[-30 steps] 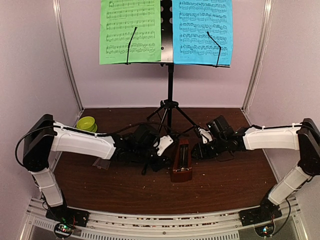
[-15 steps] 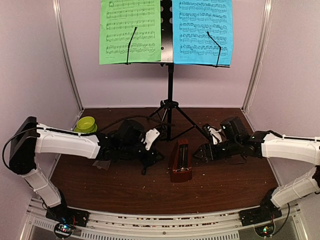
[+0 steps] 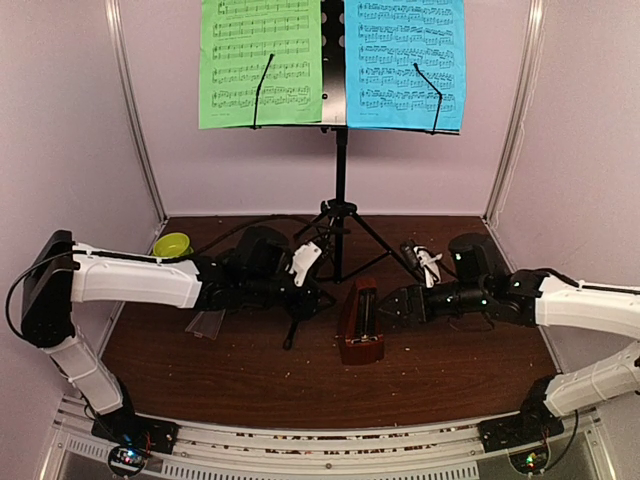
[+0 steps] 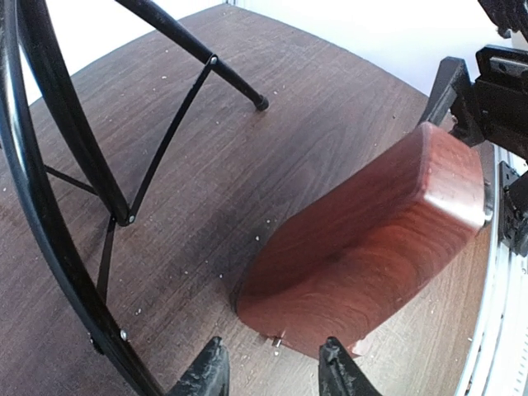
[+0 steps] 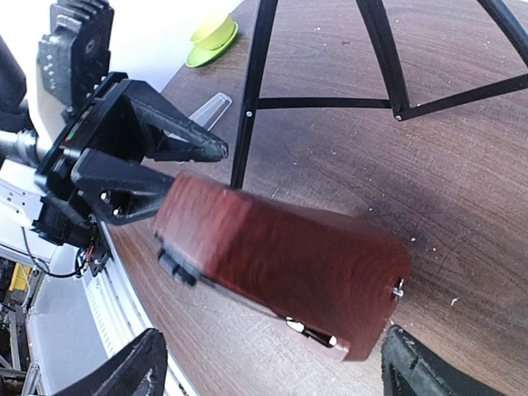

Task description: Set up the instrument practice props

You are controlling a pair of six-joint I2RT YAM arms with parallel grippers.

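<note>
The black music stand (image 3: 341, 180) stands at the back of the table. A green sheet (image 3: 260, 60) and a blue sheet (image 3: 405, 60) rest on its desk. In front of its legs the reddish-brown metronome (image 3: 360, 320) sits on the table without its cover. My left gripper (image 3: 303, 298) is open just left of it, nothing between the jaws. The wood body (image 4: 371, 239) lies just beyond that gripper (image 4: 272, 373). My right gripper (image 3: 393, 308) is wide open on the other side. Its fingers straddle the metronome (image 5: 280, 264) without touching it, the gripper (image 5: 276, 370) standing back.
The clear cover (image 3: 207, 322) lies flat under my left arm. A small lime-green bowl (image 3: 172, 245) sits at the back left. The tripod legs (image 4: 165, 124) spread close behind both grippers. Crumbs dot the dark wood table (image 3: 450, 370).
Both grippers have let go of the metronome. The right jaws opened wide and the left opened a little. The left gripper rose a little and the metronome stayed in place.
</note>
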